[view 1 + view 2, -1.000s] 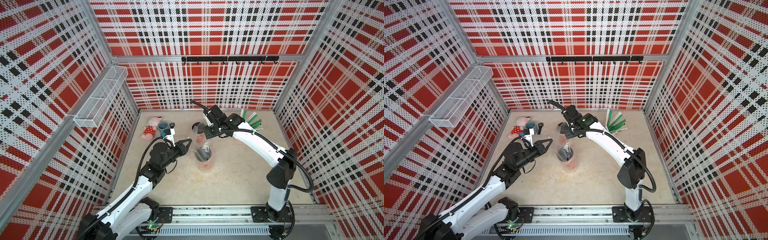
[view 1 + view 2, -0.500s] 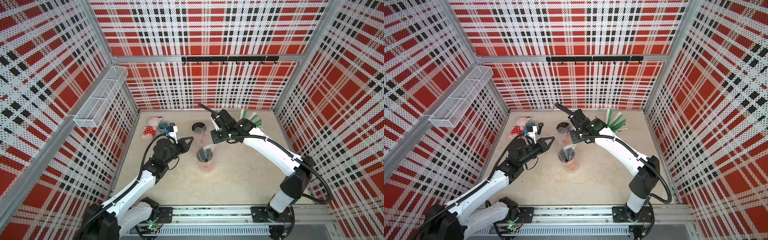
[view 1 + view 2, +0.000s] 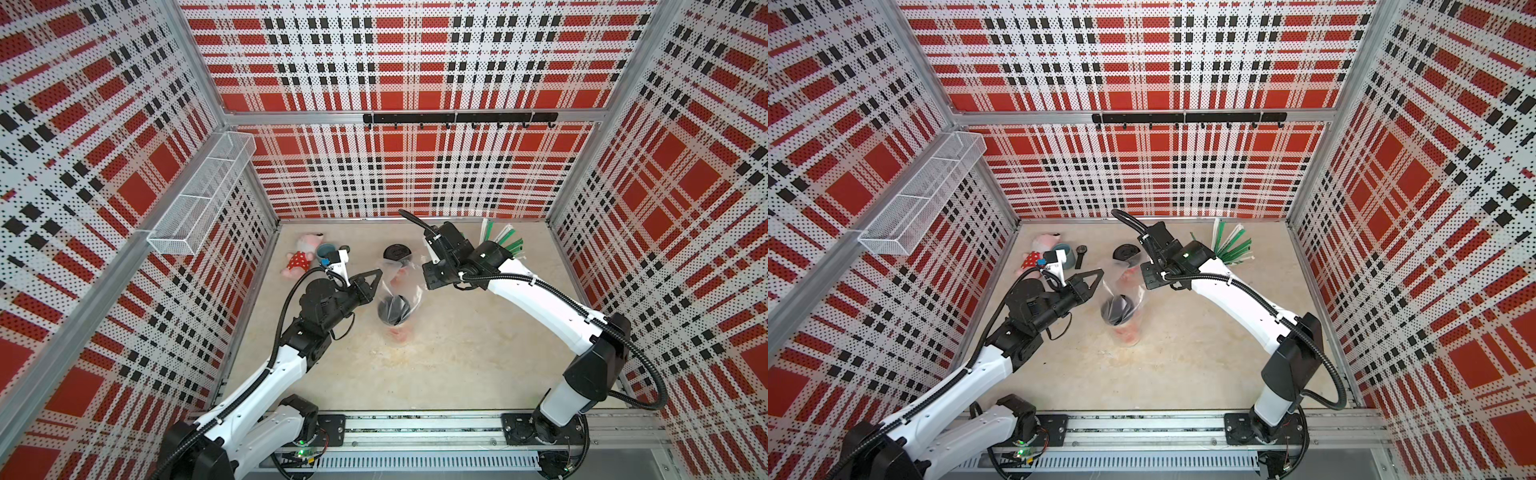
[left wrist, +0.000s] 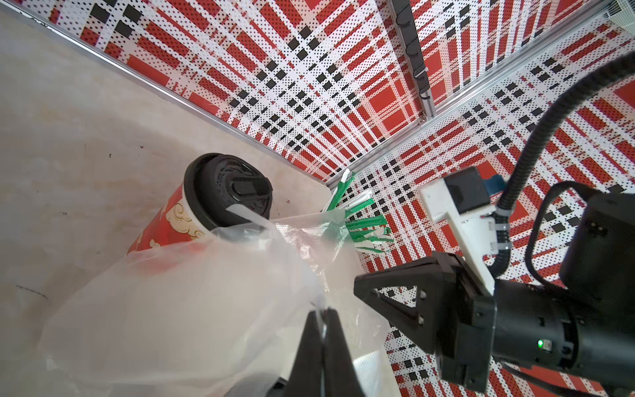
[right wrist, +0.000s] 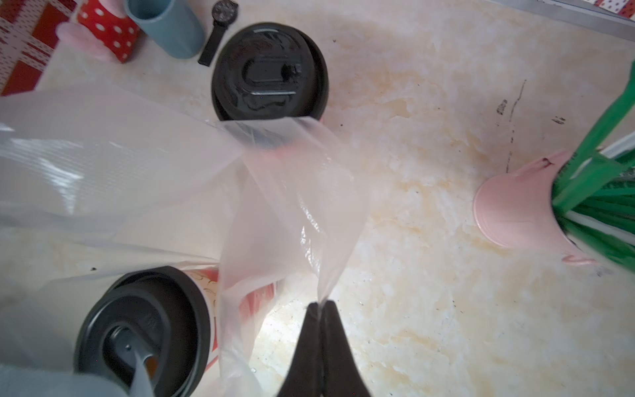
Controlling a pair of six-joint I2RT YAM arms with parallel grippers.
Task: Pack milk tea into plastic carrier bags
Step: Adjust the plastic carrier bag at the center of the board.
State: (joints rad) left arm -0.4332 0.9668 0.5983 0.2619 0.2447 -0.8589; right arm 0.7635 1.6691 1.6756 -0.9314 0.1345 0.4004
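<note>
Film of the bag (image 5: 120, 165) is pinched at both sides: left gripper (image 4: 322, 314) clamps one edge, right gripper (image 5: 321, 307) the opposite, both fully closed. One cup (image 5: 144, 330) stands inside it mid-table; second cup (image 5: 269, 70) stands bare just behind.

On your surface (image 3: 457, 353) you can count two paper cups (image 5: 268, 68) (image 5: 144, 330), each with one black lid, and one clear plastic bag (image 5: 292, 192). There is one blue mug (image 5: 168, 27), one wristwatch (image 5: 223, 10), one plush toy (image 3: 299, 257) and one pink cup (image 5: 515, 206) of green and white straws (image 5: 601, 192), too bunched to count. You also have one wire basket (image 3: 199, 199), one hook rail (image 3: 459, 118) and two end effectors (image 4: 322, 312) (image 5: 321, 304).
</note>
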